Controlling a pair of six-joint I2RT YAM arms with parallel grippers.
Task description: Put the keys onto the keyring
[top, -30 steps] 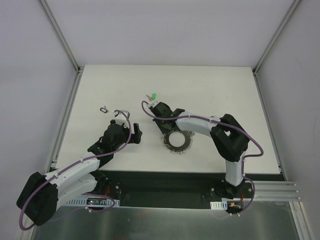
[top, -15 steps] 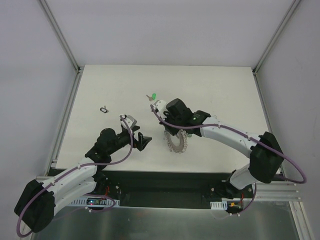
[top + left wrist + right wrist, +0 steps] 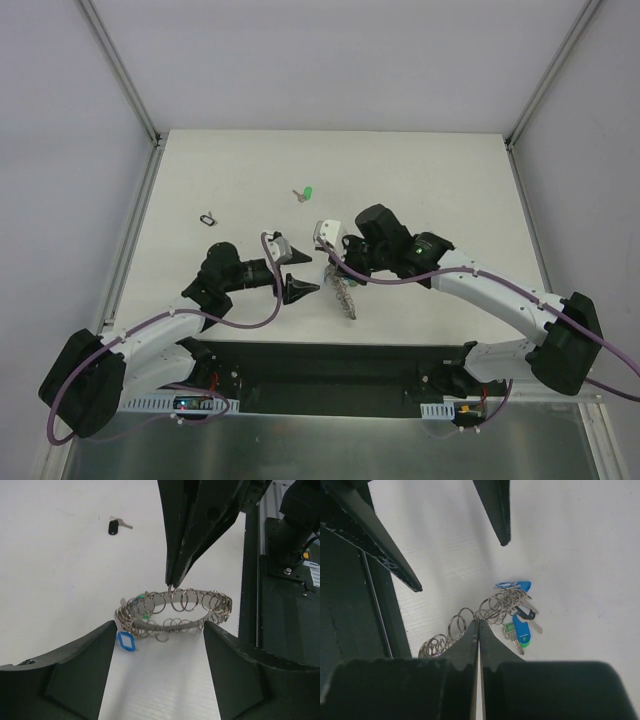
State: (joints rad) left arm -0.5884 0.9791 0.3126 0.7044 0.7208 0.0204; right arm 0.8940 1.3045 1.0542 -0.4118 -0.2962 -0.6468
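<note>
Green key (image 3: pixel 308 192) beyond keyring (image 3: pixel 346 296)

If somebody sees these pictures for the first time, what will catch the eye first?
First the keyring, a coiled silver ring near the front middle of the white table, pinched at one small loop by the right arm's shut fingers. The left arm's open fingers face it from the left. A green key lies loose farther back, a black key off to the left.
</note>
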